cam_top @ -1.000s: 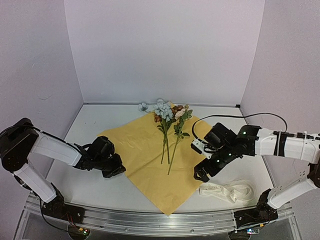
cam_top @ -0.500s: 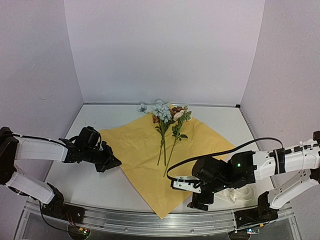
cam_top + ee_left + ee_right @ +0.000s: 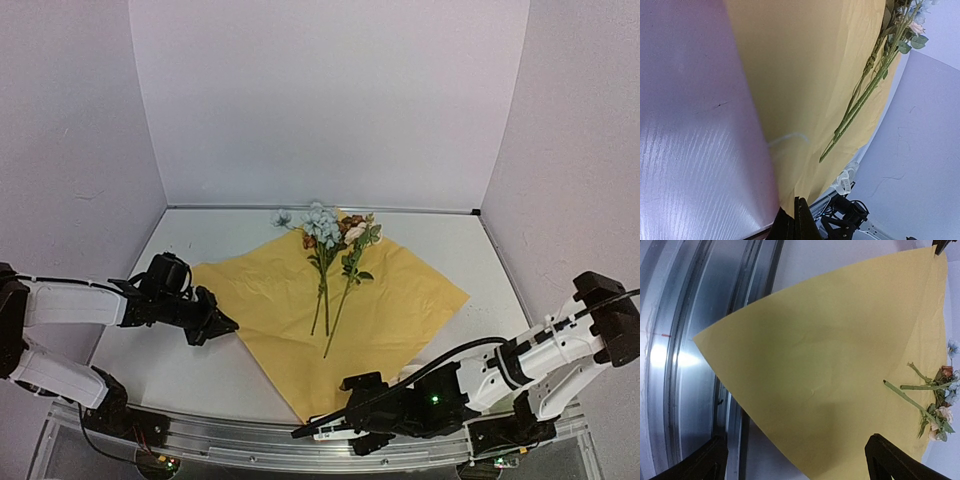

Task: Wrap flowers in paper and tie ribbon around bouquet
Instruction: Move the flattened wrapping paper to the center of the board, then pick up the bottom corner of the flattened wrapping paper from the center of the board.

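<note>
Overhead, my right arm (image 3: 520,365) lies low across the 5 o'clock part of the table (image 3: 440,240) and hides what is under it. The ribbon (image 3: 845,182) shows only as a crumpled cream scrap past the far edge of the sheet in the left wrist view. The right jaws are dark against the metal rail (image 3: 200,435) and hard to read from above. The right wrist view settles it: the 2 fingers (image 3: 890,460) sit at the bottom corners, spread wide and released, with the near corner of the paper (image 3: 270,300) between them and nothing gripped.

The left jaws are clenched on the paper's 9 o'clock edge, and the sheet tapers right into the tips. Only the pale yellow face shows.

The paper lies as a diamond mid-table, corners at 12, 3, 6 and 9 o'clock, the 6 o'clock corner reaching the rail. The flowers (image 3: 325,250) lie on it, long axis from 12 to 6 o'clock. The blooms are at the 12 o'clock corner and spill just past it. The stem ends point toward 6 o'clock and stop near the sheet's middle. In the left wrist view the blooms are cut off at the top.
</note>
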